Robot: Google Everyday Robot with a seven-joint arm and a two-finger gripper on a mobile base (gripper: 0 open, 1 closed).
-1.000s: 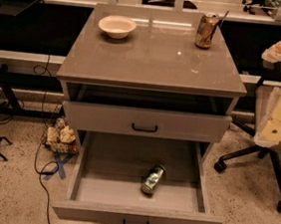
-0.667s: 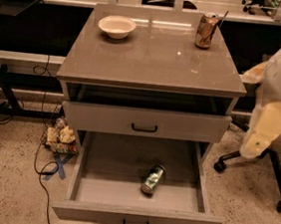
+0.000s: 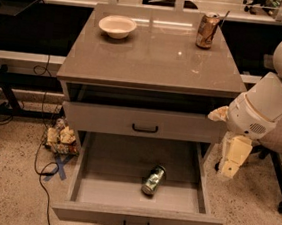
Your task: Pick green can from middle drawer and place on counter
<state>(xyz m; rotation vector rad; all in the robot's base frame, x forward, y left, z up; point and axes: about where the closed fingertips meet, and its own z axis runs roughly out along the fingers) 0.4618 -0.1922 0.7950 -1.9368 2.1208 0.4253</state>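
As the green can (image 3: 153, 180) lies sideways in the middle drawer (image 3: 116, 158), a nudge may roll it. The gripper (image 3: 232, 159) hangs right of the drawer; it is open.

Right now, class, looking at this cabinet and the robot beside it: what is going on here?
A robot arm stands at the right of a grey cabinet. Its gripper hangs beside the open middle drawer, outside it and well apart from the green can. The can lies on its side on the drawer floor, untouched. The counter above carries a white bowl and a gold-brown can with a straw. The pick has not yet begun.
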